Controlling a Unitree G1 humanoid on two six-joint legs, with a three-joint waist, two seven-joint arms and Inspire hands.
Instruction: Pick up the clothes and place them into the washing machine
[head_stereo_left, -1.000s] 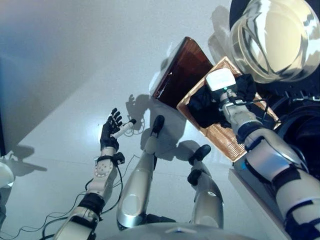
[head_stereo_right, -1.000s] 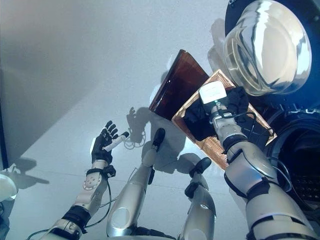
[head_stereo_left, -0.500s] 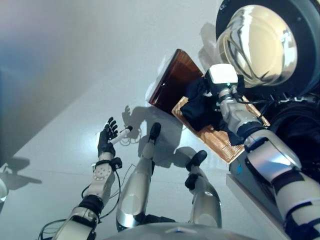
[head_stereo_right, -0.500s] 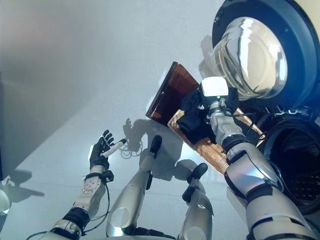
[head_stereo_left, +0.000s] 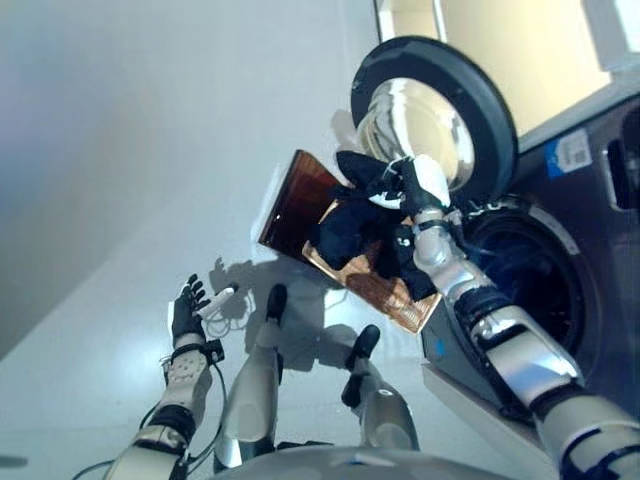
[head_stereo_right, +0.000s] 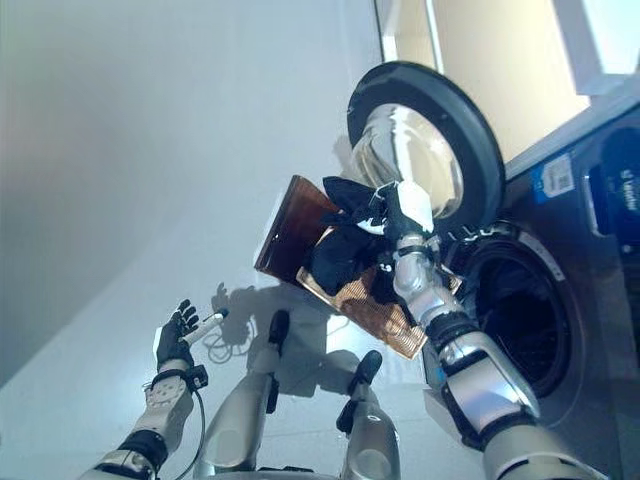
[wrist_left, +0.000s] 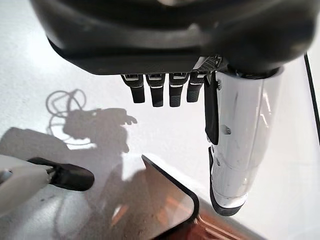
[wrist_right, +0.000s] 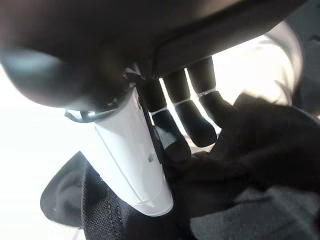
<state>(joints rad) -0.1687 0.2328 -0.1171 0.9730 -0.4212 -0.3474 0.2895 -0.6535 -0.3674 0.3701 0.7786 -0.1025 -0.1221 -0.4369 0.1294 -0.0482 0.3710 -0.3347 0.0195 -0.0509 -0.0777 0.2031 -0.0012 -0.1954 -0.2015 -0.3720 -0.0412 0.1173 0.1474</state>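
**Dark clothes lifted, drum not yet reached**

Right hand (head_stereo_right: 403, 212) raised, thumb and fingers pinched on a bundle of dark clothes (head_stereo_left: 352, 222). The right wrist view confirms it: white-covered thumb (wrist_right: 137, 155) pressed into black cloth (wrist_right: 250, 165), dark fingers (wrist_right: 197, 122) curled onto the same fold. Most of the bundle hangs below the hand, over the woven basket (head_stereo_left: 385, 290), which sits on a glossy brown stand just beside the washing machine (head_stereo_right: 590, 250). The brown stand shows at the basket's left side. Cannot tell whether the lowest folds are clear of the basket rim.

Machine door (head_stereo_left: 430, 110) swung wide open; drum opening (head_stereo_right: 515, 315) dark, to the right of the held clothes and lower than the hand.

Left hand (head_stereo_left: 187, 308) idle, low over the floor, well apart from the work; fingers (wrist_left: 157, 90) straight and holding nothing.

Judgement on the step: carry phase.
- Lift high enough that trailing cloth leaves the basket, or it may drag the basket along.
- Swing right and down toward the drum, keeping clear of the open door.
- Hold the pinch until the hand is inside the rim; release outside and cloth drapes over the lip.
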